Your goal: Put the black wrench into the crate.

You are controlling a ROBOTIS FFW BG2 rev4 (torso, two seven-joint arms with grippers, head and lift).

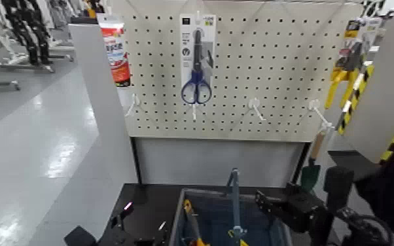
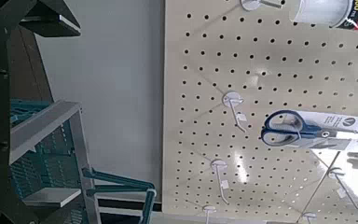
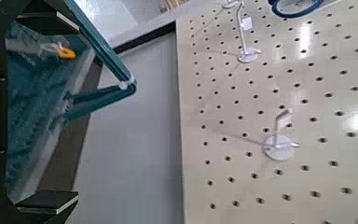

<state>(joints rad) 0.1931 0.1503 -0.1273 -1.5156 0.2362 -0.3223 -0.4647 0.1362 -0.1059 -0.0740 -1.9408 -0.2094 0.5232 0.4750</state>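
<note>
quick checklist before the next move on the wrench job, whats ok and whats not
1. Black wrench located: cannot tell; it shows in no view, neither on the pegboard nor in the visible part of the crate.
2. Crate within reach, between the arms: ok.
3. Left gripper jaws open, empty: ok.
4. Right gripper jaws open, empty: ok.
5. Crate handle upright over the opening, may hinder a drop: not ok.

black table point(image 1: 148, 204) carries grey-blue crate point(image 1: 181, 216).

Cream pegboard point(image 1: 252, 72) w/ white hooks point(image 1: 256, 108), glossy grey floor point(image 1: 36, 144), poss. frames far left
</note>
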